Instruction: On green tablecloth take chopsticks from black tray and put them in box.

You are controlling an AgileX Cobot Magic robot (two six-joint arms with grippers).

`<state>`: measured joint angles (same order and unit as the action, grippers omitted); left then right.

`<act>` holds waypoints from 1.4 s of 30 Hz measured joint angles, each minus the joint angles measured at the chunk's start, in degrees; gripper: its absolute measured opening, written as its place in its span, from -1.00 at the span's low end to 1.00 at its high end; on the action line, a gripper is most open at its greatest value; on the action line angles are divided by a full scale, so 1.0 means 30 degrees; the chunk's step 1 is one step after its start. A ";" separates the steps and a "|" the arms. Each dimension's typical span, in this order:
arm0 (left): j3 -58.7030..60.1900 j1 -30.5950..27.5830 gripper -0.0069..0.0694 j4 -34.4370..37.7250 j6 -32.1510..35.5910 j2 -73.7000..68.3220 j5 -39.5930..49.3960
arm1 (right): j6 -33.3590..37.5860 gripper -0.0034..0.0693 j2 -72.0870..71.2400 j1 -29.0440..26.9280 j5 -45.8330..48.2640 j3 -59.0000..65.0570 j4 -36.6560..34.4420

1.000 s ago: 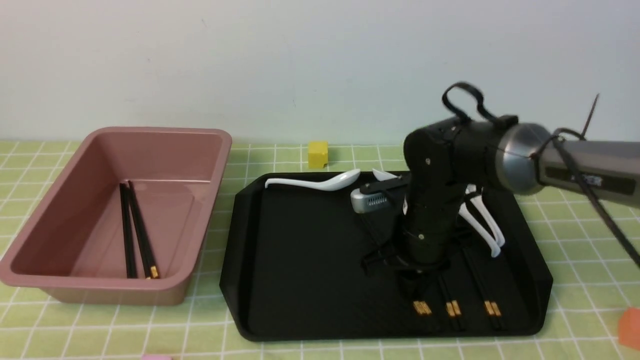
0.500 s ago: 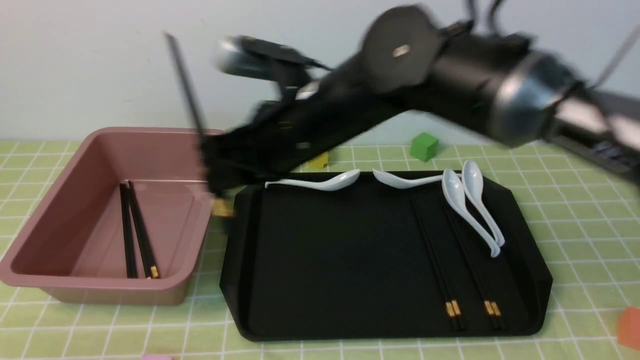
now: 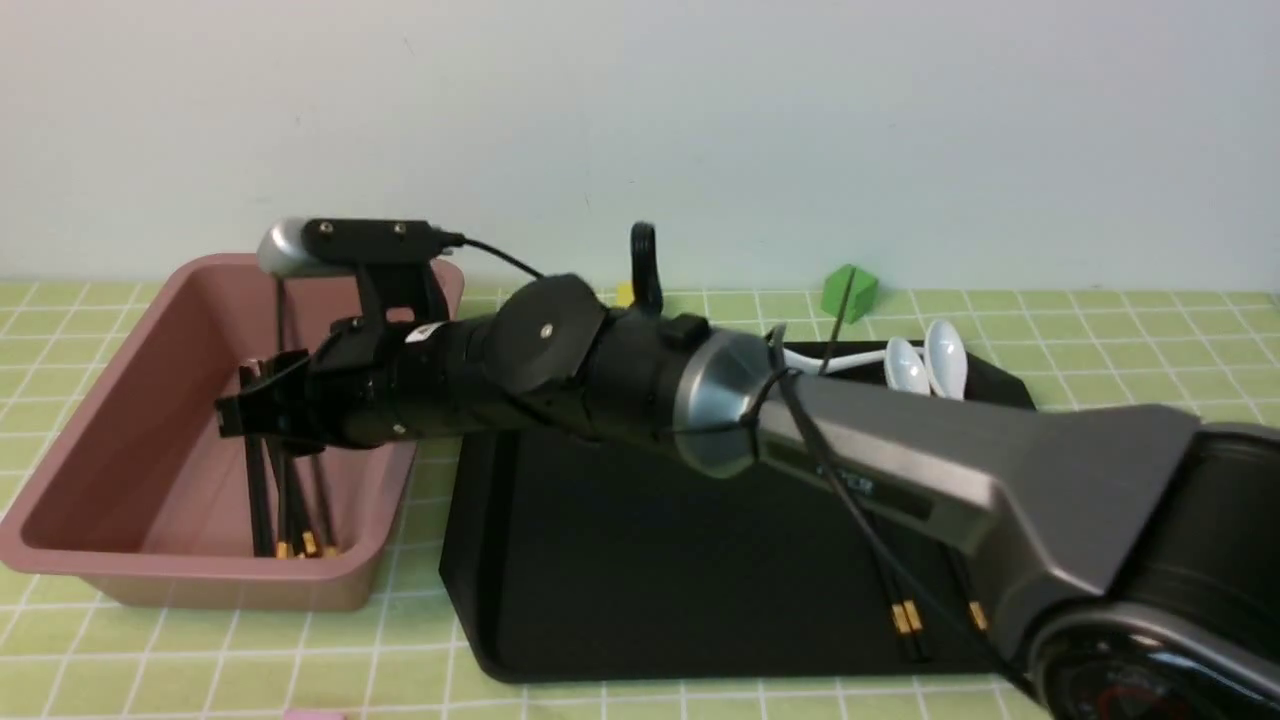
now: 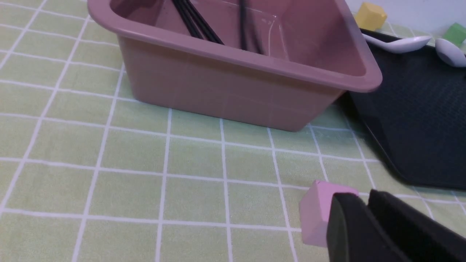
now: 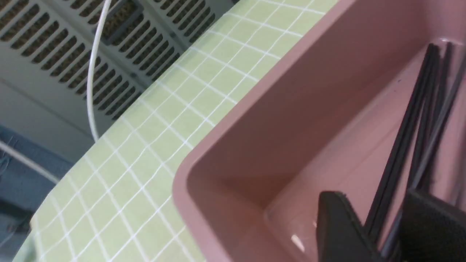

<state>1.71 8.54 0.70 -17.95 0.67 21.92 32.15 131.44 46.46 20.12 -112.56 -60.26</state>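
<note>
Swinging leftward off the black tray (image 3: 600, 560) over the last half-second, the right hand (image 3: 240, 412) is now reaching over the box (image 3: 100, 400) at the worktop's left. Its fingers are standing wider apart than the sticks passing between them, so it is judged released. The delivered chopsticks (image 3: 265, 490) are lying or leaning within the box, gold bands toward its near wall; which are at rest cannot be told. Nearer than the box, the left hand (image 4: 366, 203) is sitting clenched on nothing, just beside a pink cube (image 4: 315, 211) on the green tablecloth (image 3: 150, 650). Rightward, the tray's floor is lying partly bare. The remaining chopsticks (image 3: 905, 618), two pairs mostly hidden behind the right arm, are lying well right of that hand, long axes running near to far, gold ends nearest. The right arm is judged the nearer. White spoons (image 3: 925, 365) are crowding their far right side; open room is lying to their left, inside the low rim.
</note>
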 joint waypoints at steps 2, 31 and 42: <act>0.0000 0.0000 -0.60 0.0000 0.0000 0.0000 0.0000 | -0.0111 -0.25 -0.0564 -0.0302 0.1430 0.0000 0.0685; 0.0000 0.0000 -0.57 0.0000 0.0000 0.0000 0.0021 | -0.9809 -0.90 -3.1498 -0.4285 0.4599 2.1405 1.7096; 0.0029 0.0000 -0.54 -0.0027 0.0000 0.0000 0.0074 | -0.9816 -0.88 -4.3192 -0.4285 -0.1281 2.6723 1.6996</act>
<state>1.80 8.54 0.62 -17.95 0.67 22.14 2.70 1.86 33.60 16.28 -32.39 -9.27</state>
